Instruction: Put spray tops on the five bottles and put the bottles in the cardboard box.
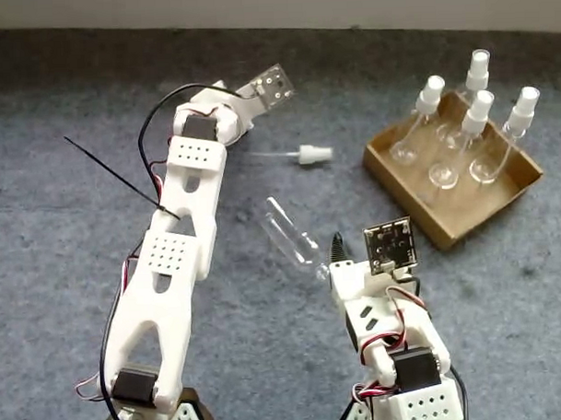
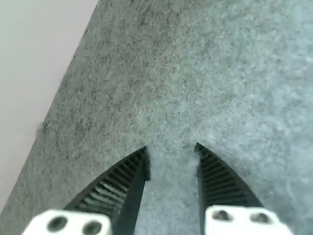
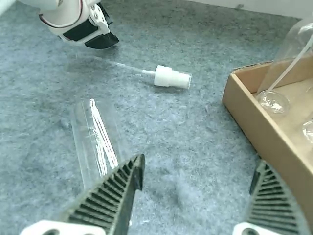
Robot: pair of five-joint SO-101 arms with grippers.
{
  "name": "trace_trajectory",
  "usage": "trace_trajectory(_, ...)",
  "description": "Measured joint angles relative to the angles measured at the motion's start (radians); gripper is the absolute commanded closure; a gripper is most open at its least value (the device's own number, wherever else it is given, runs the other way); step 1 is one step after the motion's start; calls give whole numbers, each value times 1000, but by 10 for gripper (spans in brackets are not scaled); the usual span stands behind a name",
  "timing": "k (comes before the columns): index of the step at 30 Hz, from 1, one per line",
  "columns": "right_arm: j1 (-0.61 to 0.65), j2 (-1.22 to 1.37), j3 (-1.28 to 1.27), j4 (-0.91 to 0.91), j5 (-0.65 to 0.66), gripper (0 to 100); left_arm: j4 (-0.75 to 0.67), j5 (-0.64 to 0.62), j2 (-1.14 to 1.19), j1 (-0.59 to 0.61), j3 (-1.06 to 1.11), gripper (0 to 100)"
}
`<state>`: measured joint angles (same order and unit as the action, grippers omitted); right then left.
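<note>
High: cardboard box [image 1: 397,189] toward the far-right corner of the table [image 1: 72,300], four capped bottles [image 1: 464,130] inside. Fifth bottle [image 1: 293,235] lies mid-table, spray top [image 1: 314,154] apart beyond it, open carpet around both. Left wrist: left claw [image 2: 171,148] partly open, empty, near table edge. Right wrist: right claw [image 3: 198,166] wide open, empty, bottle beside one finger, box wall near the other.

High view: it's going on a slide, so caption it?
Four capped bottles sit in the cardboard box; the fifth bottle and spray top lie apart on the carpet.
</note>
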<state>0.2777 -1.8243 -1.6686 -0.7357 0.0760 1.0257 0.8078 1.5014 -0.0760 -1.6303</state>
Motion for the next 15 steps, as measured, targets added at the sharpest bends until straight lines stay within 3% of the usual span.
trace_trajectory(7,0,0,0,0,48,685,35,0,0,-5,0,870)
trace_trajectory(15,0,0,0,0,52,685,189,0,-69,-15,0,870)
